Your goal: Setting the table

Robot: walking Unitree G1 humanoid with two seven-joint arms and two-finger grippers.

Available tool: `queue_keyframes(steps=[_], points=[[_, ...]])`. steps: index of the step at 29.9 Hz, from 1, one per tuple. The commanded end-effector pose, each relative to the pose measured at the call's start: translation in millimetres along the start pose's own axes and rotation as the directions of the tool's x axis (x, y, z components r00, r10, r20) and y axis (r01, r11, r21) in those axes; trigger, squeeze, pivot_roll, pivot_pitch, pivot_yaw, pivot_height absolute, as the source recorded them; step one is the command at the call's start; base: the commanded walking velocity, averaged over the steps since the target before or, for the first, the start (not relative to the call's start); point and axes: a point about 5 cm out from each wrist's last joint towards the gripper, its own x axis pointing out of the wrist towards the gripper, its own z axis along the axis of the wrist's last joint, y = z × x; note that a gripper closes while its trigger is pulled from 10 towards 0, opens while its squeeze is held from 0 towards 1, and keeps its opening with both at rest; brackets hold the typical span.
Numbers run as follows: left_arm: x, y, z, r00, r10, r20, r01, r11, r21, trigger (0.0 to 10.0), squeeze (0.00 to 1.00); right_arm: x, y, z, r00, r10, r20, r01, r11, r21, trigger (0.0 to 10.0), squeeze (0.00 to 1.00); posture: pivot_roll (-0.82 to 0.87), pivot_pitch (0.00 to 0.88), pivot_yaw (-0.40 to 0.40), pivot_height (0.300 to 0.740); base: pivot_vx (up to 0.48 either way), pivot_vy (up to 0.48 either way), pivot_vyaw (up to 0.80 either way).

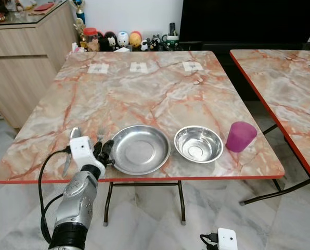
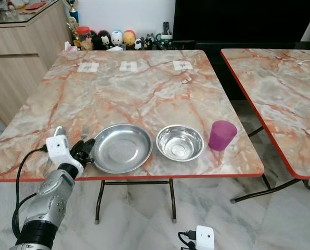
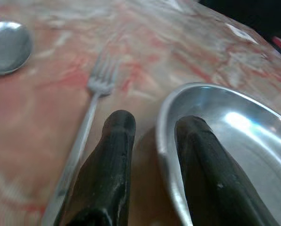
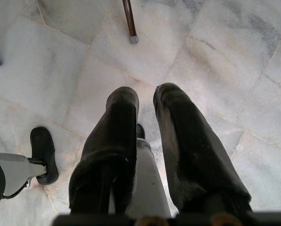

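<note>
Marble-patterned in grey and orange with a thin red edge, the square counter (image 1: 144, 94) is seen on dark folding legs over a pale veined stone floor (image 1: 207, 208). Near its front edge a round, shallow plate (image 1: 140, 149) of polished steel is set, its rim straddled by the left gripper (image 3: 150, 129): one black finger lies inside the dish and the other outside on the counter, the fingers parted and closed on nothing that can be made out. Just beside the outer finger a steel fork (image 3: 91, 113) is laid flat, tines pointing away from the front edge, and beyond it the rounded bowl of a steel spoon (image 3: 8, 46) is seen, its handle running toward the front edge in the head views. To the right of the plate a smaller, deeper steel bowl (image 1: 198, 144) is placed, apart from the plate by a narrow gap, and nothing can be seen in it but reflections. Further right a purple plastic cup (image 1: 241, 136), tapered and matte, is stood close to the front right corner.

Three small white cards (image 1: 138, 66) are laid in a row toward the far side of the counter. Behind it a line of small figurines (image 1: 123, 39) is ranged against the wall, beside a pale wooden cabinet (image 1: 25, 57). A second counter (image 1: 285, 88) of the same marble pattern is placed close by on the right.

The right gripper (image 4: 146, 99) is hung low over the floor, its fingers slightly parted and holding nothing.
</note>
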Motion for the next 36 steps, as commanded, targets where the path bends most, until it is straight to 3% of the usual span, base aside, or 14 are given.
queue_keyframes(steps=[1, 8, 9, 10, 11, 13, 14, 15, 29, 36], points=[[0.6, 1.2, 1, 1.000, 0.005, -0.005, -0.005, 1.000, -0.009, 10.0, 0.00, -0.3, 0.9, -2, 1.000, 0.003, -0.010, -0.003, 1.000, -0.001, 10.0, 0.00, 0.12, 0.032, -0.029, 0.740, 0.000, 0.000, 0.00], [1.9, 1.4, 0, 0.999, -0.004, -0.033, 0.003, 0.999, -0.032, 10.0, 0.00, -0.3, 1.1, -2, 1.000, 0.001, -0.009, -0.001, 1.000, -0.001, 10.0, 0.00, 0.12, 0.029, -0.027, 0.740, 0.000, 0.000, 0.00], [1.9, -1.1, -1, 0.998, -0.025, -0.049, 0.024, 0.999, -0.022, 10.0, 0.26, -0.3, 1.0, -2, 1.000, 0.001, -0.009, -0.001, 1.000, 0.000, 10.0, 0.00, 0.12, 0.029, -0.027, 0.740, 0.000, 0.000, 0.00], [1.8, -2.4, -2, 0.998, -0.036, -0.060, 0.035, 0.999, -0.013, 10.0, 0.26, -0.3, 1.0, -2, 1.000, 0.001, -0.008, -0.001, 1.000, 0.000, 10.0, 0.00, 0.12, 0.029, -0.027, 0.740, 0.000, 0.000, 0.00], [1.8, -3.1, -2, 0.997, -0.036, -0.063, 0.036, 0.999, -0.006, 10.0, 0.71, -0.3, 1.1, -2, 1.000, 0.001, -0.008, -0.001, 1.000, 0.000, 10.0, 0.00, 0.12, 0.029, -0.027, 0.740, 0.000, 0.000, 0.00], [1.9, -3.3, -2, 0.997, -0.033, -0.066, 0.033, 0.999, -0.008, 10.0, 0.67, -0.3, 1.1, -2, 1.000, 0.002, -0.008, -0.002, 1.000, -0.001, 10.0, 0.00, 0.12, 0.021, -0.025, 0.740, 0.000, 0.000, 0.00], [2.2, -3.4, -2, 0.997, -0.032, -0.073, 0.032, 0.999, -0.005, 10.0, 0.55, -0.3, 1.2, -2, 1.000, 0.002, -0.008, -0.002, 1.000, 0.000, 10.0, 0.00, 0.12, 0.021, -0.025, 0.740, 0.000, 0.000, 0.00], [2.6, -4.5, -2, 0.996, -0.037, -0.081, 0.036, 0.999, -0.010, 10.0, 0.00, -0.3, 1.2, -2, 1.000, 0.003, -0.008, -0.003, 1.000, 0.000, 10.0, 0.00, 0.12, 0.018, -0.024, 0.740, 0.000, 0.000, 0.00], [3.5, -12.1, -2, 0.984, -0.087, -0.156, 0.095, 0.995, 0.040, 10.0, 0.00, -0.2, 2.4, -2, 1.000, 0.005, -0.008, -0.005, 1.000, 0.003, 10.0, 0.00, 0.13, 0.015, -0.020, 0.740, 0.000, 0.000, 0.00], [3.8, -13.3, -1, 0.978, -0.079, -0.196, 0.100, 0.990, 0.102, 10.0, 0.00, -0.1, 2.9, -1, 1.000, 0.005, -0.008, -0.005, 1.000, 0.006, 10.0, 0.00, 0.13, 0.018, -0.017, 0.740, 0.000, 0.000, 0.00]])
